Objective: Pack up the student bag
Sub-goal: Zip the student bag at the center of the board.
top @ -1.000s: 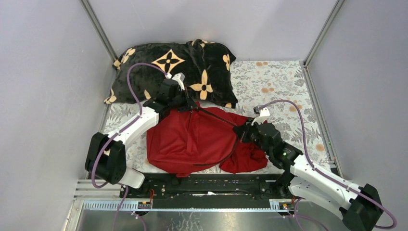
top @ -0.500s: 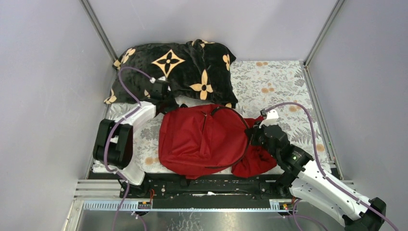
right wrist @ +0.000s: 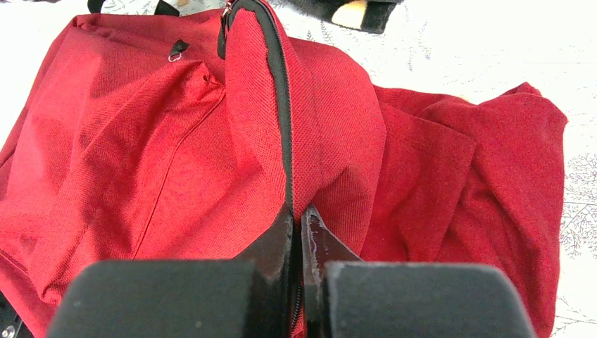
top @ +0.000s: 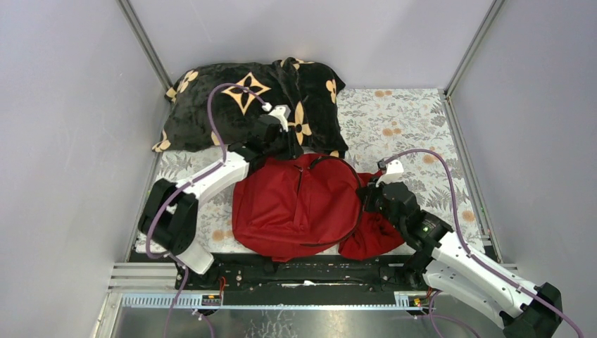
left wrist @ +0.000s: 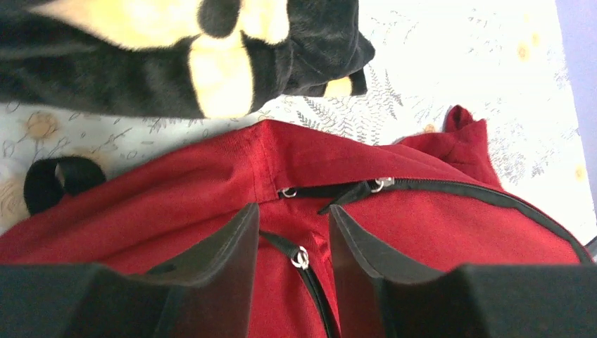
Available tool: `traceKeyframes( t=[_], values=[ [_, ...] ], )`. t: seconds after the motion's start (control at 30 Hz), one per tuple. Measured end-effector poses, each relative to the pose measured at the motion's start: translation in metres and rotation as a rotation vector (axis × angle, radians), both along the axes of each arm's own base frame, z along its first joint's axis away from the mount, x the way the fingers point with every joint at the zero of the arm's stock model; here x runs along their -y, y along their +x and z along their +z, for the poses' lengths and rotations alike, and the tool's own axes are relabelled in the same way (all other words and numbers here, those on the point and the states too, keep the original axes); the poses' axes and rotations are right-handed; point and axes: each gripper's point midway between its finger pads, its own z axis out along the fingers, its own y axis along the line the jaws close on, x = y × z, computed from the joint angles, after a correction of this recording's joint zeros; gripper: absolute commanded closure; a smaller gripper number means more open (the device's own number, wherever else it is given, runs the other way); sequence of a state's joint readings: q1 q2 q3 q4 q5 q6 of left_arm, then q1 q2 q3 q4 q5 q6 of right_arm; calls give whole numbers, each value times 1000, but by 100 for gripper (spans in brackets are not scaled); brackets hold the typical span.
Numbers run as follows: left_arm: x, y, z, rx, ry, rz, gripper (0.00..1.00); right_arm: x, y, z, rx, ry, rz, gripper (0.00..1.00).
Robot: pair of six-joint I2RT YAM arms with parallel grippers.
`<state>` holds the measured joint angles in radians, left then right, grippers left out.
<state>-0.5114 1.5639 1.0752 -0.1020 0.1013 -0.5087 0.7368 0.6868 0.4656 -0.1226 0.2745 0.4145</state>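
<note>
As far as can be judged from the overhead view, the packing is nearly done. The student bag (top: pixel 296 204) is laid flat on the worktop (top: pixel 401 120), and nothing is seen going into it. A black flowered blanket (top: pixel 246 98) is heaped just beyond the bag, and a dark-red cloth (top: pixel 373 236) is bunched against the bag's right side; both are outside it. The left gripper (top: pixel 280 144) is held over the bag's far edge, and the right gripper (top: pixel 369 197) is at the bag's right edge.

From the left wrist, the left gripper's jaws are seen parted above the bag, with nothing held. A zipper pull (left wrist: pixel 300 258) lies on the bag beneath the gap. The zipper (left wrist: pixel 450 189) is shown drawn shut along the stretch in view, so no contents can be made out.

From the right wrist, the right gripper is seen pressed together on a raised fold of the bag, along which the black zipper runs. The cloth is touching the bag to the right of that fold. Little, it is judged, is left to do: only the closing of the zippers is to be finished.
</note>
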Motion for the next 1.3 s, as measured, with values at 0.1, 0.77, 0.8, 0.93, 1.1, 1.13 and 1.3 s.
traceKeyframes(
  t=[0.1, 0.77, 0.8, 0.93, 1.1, 1.13, 1.3],
  values=[
    [12, 7, -11, 27, 60, -97, 49, 0, 0, 1, 1, 3, 2, 100],
    [60, -16, -67, 92, 84, -553, 80, -10, 3, -5, -17, 5, 29, 100],
    [60, -15, -67, 94, 85, -551, 85, -10, 3, -5, -17, 5, 29, 100],
    [60, -10, -62, 106, 86, -536, 91, -10, 2, -6, -21, 4, 27, 100],
    [60, -2, -55, 125, 87, -517, 100, -6, -1, -6, -24, 6, 19, 100],
    [59, -1, -54, 125, 87, -513, 100, -5, -1, -7, -25, 5, 16, 100],
    [55, 1, -55, 104, 75, -488, 100, 0, -5, -16, -46, -14, 12, 100]
  ],
)
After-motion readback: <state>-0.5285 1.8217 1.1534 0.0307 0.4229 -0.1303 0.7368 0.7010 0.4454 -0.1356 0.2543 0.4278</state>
